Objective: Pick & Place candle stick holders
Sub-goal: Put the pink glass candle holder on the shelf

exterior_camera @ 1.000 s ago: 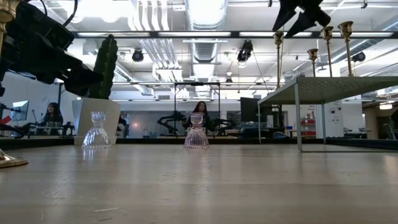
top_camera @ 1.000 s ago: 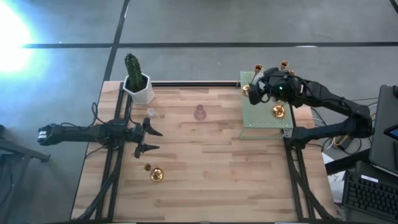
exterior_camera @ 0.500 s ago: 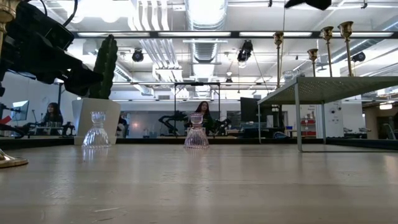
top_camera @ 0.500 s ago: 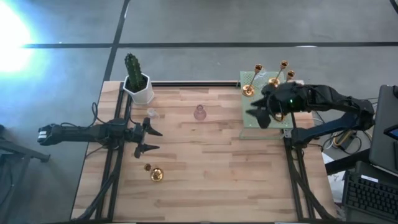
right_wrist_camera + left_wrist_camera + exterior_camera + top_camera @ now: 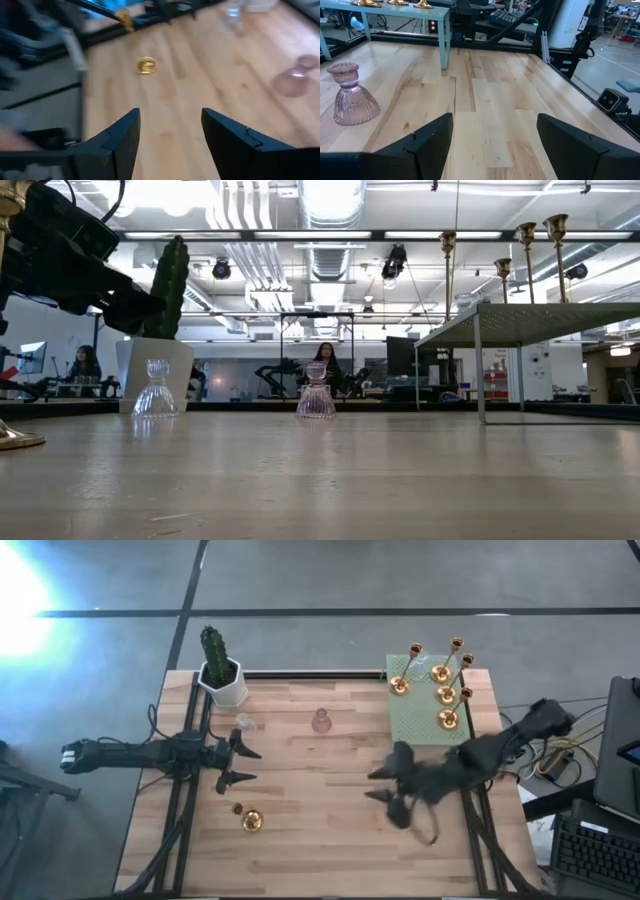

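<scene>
Several gold candle stick holders point(image 5: 447, 693) stand by their round bases on a raised green platform point(image 5: 420, 735) at the back right; their cups show in the low view point(image 5: 526, 230). One more gold holder point(image 5: 250, 822) stands on the table at the near left. A pink glass holder point(image 5: 321, 721) and a clear glass one point(image 5: 243, 722) stand near the far edge. My right gripper point(image 5: 388, 786) is open and empty over the table, near side of the platform. My left gripper point(image 5: 243, 765) is open and empty at the left, between the clear glass and the lone gold holder.
A white pot with a green cactus point(image 5: 222, 680) stands at the far left corner. The green platform stands on thin legs point(image 5: 445, 40) with room beneath. Bare wood lies across the table's middle and near side point(image 5: 320, 830). People sit in the room beyond point(image 5: 323, 360).
My right gripper has left the green platform and swung toward the table's near edge and left, out over the bare wood, open and empty. The gold holders stay standing on the platform.
</scene>
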Controlling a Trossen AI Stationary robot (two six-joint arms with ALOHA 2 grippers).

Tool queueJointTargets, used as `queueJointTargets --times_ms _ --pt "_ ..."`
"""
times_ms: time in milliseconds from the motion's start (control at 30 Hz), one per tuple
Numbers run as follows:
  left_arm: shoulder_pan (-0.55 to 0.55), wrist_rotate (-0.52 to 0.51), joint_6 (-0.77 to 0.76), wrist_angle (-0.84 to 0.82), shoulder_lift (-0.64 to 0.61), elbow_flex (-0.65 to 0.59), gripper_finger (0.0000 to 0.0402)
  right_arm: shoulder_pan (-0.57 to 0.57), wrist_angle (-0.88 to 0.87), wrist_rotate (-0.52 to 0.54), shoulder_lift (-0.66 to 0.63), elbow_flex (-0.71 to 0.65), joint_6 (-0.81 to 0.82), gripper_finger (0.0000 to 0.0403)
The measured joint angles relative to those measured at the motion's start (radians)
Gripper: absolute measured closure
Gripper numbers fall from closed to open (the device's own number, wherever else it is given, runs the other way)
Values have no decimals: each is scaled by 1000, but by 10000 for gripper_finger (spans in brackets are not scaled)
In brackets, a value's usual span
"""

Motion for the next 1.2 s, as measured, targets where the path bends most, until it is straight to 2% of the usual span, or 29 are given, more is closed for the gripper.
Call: queueJointTargets --times_ms 67,133,200,333,467,533,667,733,833,967,1033,1200 --pt "0 0 0 0 0 0 108 10 -5 81 65 0 23 200" --pt "0 0 0 0 0 0 108 -2 -2 98 136 -1 31 200" --pt "0 0 0 0 0 0 108 -35 12 79 213 2 31 200" --pt "0 0 0 0 0 0 108 -128 13 -23 360 45 -6 200" --pt "0 0 0 0 0 0 108 -206 18 -17 481 126 -60 200" --pt "0 0 0 0 0 0 108 -229 17 77 530 157 -79 200" --pt "0 0 0 0 0 0 108 -243 18 361 587 204 -62 200" --pt "0 0 0 0 0 0 108 -254 23 408 605 228 -93 200" --pt "0 0 0 0 0 0 108 -288 42 366 642 270 -181 200" --pt "0 0 0 0 0 0 108 -357 34 163 680 336 -307 200" --pt "0 0 0 0 0 0 108 -391 20 96 692 371 -335 200" --pt "0 0 0 -3 1 0 108 -455 -82 82 704 440 -337 200"
